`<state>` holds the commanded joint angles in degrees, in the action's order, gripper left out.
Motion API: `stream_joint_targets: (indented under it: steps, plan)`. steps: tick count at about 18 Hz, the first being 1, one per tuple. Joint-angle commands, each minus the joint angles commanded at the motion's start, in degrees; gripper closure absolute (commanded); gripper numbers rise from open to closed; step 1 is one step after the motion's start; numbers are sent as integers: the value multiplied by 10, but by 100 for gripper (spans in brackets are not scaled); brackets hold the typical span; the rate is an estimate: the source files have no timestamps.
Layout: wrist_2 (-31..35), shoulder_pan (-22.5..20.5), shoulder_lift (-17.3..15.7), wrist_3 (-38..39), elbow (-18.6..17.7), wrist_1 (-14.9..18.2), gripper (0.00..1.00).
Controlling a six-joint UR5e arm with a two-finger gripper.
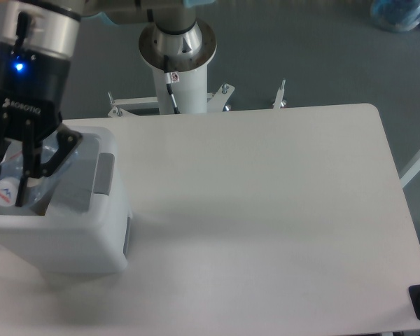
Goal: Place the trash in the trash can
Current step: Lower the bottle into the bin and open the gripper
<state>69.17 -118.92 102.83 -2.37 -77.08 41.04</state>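
While the arm hangs over the far left corner of the white table, its gripper is held above the open mouth of the trash can, the 2 black fingers closed around the flattened bottle. The bottle points down and toward the left, its round end with red lettering showing just above the near rim of the bin, and its clear body runs up between the fingers. A blue light glows on the black wrist body above. The trash can is a boxy white-grey bin with rounded corners, standing at the left edge of the table, with a darker grey handle patch on its right wall. The inside of the bin is mostly hidden by the gripper, and I cannot tell whether the wrapper lies in there. Beyond the far edge of the table stands the robot's white pedestal on a grey floor.
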Motion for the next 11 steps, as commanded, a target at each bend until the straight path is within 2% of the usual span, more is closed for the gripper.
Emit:
stream_joint_targets:
  steps: [1,3,5,7,8,11]
  plan:
    - [0,1,1,0,-1,0,73]
    - [0,4,6,-3,-2,0,56]
    - [0,4,5,-4,-4,0,53]
    - [1,4,3,-7,-12,1,33]
    - [1,4,1,-10,-18,1,26]
    - [2,-2,2,-11,-19,1,16]
